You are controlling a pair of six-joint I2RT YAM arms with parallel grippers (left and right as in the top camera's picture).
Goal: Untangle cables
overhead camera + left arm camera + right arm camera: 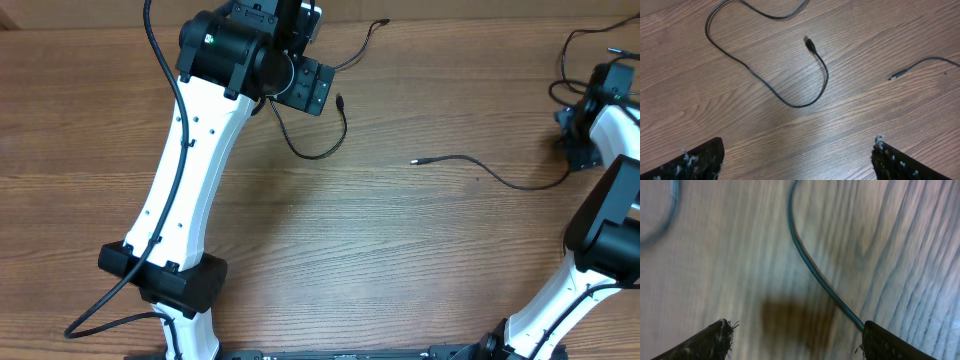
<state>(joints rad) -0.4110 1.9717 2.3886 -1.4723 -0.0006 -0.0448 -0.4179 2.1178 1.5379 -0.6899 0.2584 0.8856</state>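
Two white-and-black jointed arms (190, 170) stand on the brown wood-grain surface (330, 250). Two thin black plug-ended cables (312, 157) lie well apart. One loops before the left hand (797, 160), and the other (455, 157) trails toward the right hand (797, 337). Both hands gape wide, holding nothing. The left wrist view shows more of the loop, since from overhead the arm covers part of it.

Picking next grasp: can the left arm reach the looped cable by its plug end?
Probably yes. The left gripper is open and empty above the looped cable, whose plug lies on bare table with nothing over it; the other cable lies apart.
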